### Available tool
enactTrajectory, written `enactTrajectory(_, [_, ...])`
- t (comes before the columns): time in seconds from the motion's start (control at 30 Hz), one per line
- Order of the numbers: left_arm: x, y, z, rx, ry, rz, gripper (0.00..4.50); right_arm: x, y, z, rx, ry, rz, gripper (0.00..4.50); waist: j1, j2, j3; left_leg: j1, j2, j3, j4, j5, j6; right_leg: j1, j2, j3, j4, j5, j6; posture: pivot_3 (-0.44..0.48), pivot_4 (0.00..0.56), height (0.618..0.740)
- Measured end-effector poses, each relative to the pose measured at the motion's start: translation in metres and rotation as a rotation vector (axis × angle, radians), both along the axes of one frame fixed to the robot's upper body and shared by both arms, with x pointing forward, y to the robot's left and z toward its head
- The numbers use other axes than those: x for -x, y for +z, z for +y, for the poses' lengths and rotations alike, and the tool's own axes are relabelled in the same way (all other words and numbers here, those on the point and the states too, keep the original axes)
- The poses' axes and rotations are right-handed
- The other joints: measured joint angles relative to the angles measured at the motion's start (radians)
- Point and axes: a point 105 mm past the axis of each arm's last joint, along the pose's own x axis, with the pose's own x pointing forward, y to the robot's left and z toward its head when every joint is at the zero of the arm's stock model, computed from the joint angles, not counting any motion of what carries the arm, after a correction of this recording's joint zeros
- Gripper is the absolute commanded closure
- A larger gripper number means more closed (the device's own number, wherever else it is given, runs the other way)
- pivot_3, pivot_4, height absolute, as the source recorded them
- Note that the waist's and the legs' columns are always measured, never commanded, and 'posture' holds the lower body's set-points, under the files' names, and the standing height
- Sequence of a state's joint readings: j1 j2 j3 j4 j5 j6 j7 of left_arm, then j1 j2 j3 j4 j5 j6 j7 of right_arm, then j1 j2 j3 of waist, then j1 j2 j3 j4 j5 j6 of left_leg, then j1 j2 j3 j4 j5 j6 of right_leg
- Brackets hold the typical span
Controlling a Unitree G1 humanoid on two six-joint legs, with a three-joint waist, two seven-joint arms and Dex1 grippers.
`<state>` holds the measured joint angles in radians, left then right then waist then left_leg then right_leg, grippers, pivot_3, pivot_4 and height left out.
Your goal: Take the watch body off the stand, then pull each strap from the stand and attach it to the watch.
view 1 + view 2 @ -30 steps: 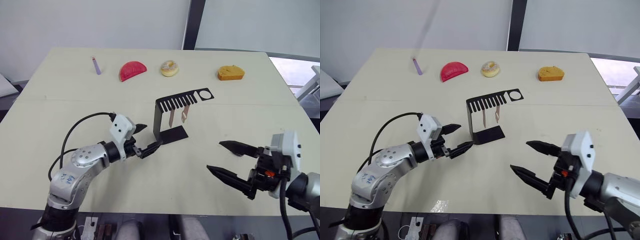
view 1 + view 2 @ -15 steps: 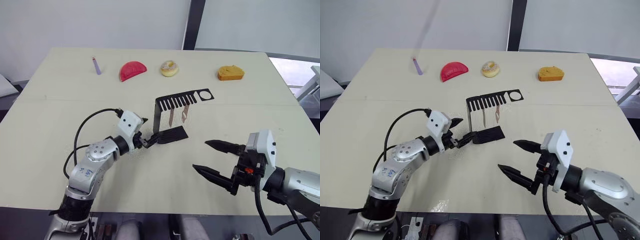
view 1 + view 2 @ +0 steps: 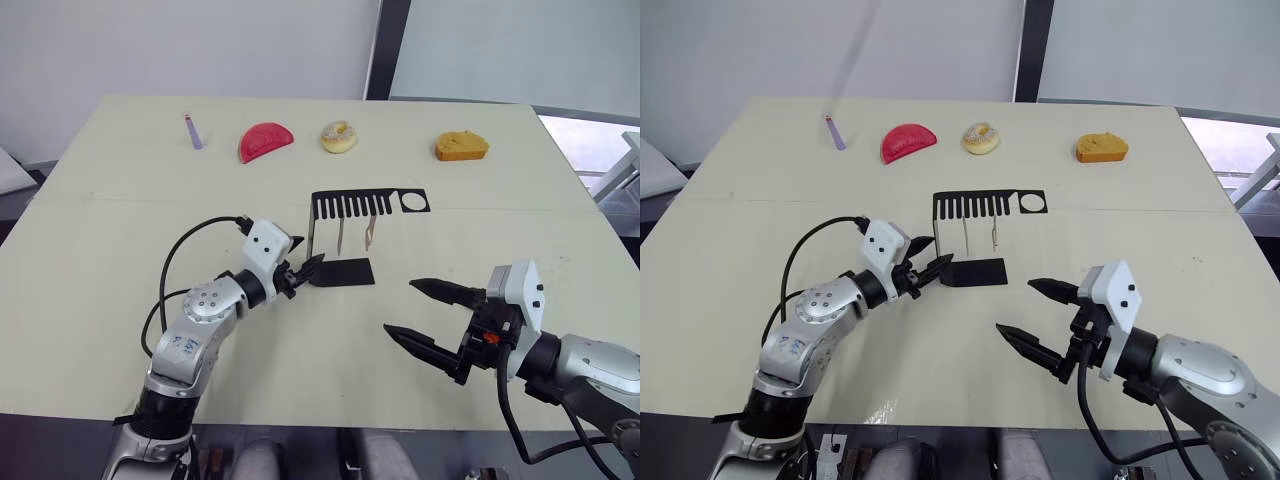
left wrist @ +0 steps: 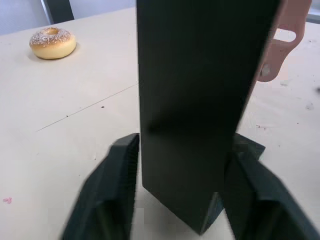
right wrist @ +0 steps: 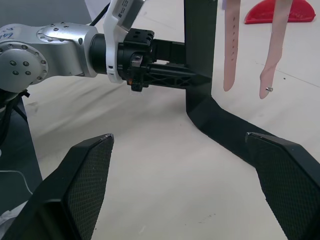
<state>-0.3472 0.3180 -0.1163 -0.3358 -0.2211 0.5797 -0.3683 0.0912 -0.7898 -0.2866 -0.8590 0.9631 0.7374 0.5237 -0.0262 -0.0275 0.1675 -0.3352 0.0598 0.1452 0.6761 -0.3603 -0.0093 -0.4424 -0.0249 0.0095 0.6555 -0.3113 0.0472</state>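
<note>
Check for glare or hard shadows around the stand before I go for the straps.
Left eye view: even light, no glare on the stand. Right wrist view: the pale straps contrast well with the table, with only soft shadow at the stand's base. Left wrist view: the stand's dark upright blocks the middle.

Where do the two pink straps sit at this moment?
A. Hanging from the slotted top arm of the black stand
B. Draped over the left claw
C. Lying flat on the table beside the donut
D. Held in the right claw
A: both straps hang down from the top arm of the stand; the right claw is open and holds nothing.
</note>
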Motion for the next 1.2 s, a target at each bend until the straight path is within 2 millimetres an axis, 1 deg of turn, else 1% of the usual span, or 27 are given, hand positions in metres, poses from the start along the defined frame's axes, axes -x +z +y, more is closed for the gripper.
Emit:
enactTrajectory(0.47, [-0.001,0.003,-0.004,0.002,0.015,-0.033,2.63,-0.004,0.002,-0.001,-0.015,-0.015,-0.013,0.0,0.0,0.0,0.0,0.0,0.0,0.0,0.0,0.0,0.0,0.0,0.0,0.0,0.0,0.0,0.0,0.0,0.15,0.737])
enactTrajectory(0.63, [-0.008,0.006,-0.005,-0.003,0.019,-0.044,2.63,-0.007,0.002,-0.002,-0.021,-0.027,-0.018,0.0,0.0,0.0,0.0,0.0,0.0,0.0,0.001,0.0,0.0,0.0,0.0,0.0,0.001,0.0,0.0,0.0,0.15,0.737])
enactTrajectory(0.83, [-0.008,0.009,-0.006,0.003,0.014,-0.062,2.63,-0.008,0.004,-0.001,-0.021,-0.029,-0.025,0.0,0.0,0.0,0.0,0.0,0.0,0.0,0.002,0.0,0.0,0.0,0.0,0.0,0.001,0.0,0.0,0.0,0.15,0.737])
enactTrajectory(1.13, [-0.009,0.007,-0.008,0.01,0.016,-0.055,2.63,-0.008,0.003,-0.002,-0.022,-0.031,-0.021,0.0,0.0,0.0,0.0,0.0,0.0,0.0,0.002,0.0,0.0,0.0,0.0,0.0,0.001,0.0,0.0,0.0,0.15,0.737])
enactTrajectory(1.2, [-0.011,0.005,-0.008,0.007,0.021,-0.045,3.17,-0.008,0.003,-0.002,-0.022,-0.031,-0.021,0.0,0.0,0.0,0.0,0.0,0.0,0.0,0.002,0.0,0.0,0.0,0.0,0.0,0.001,0.0,0.0,0.0,0.15,0.737])
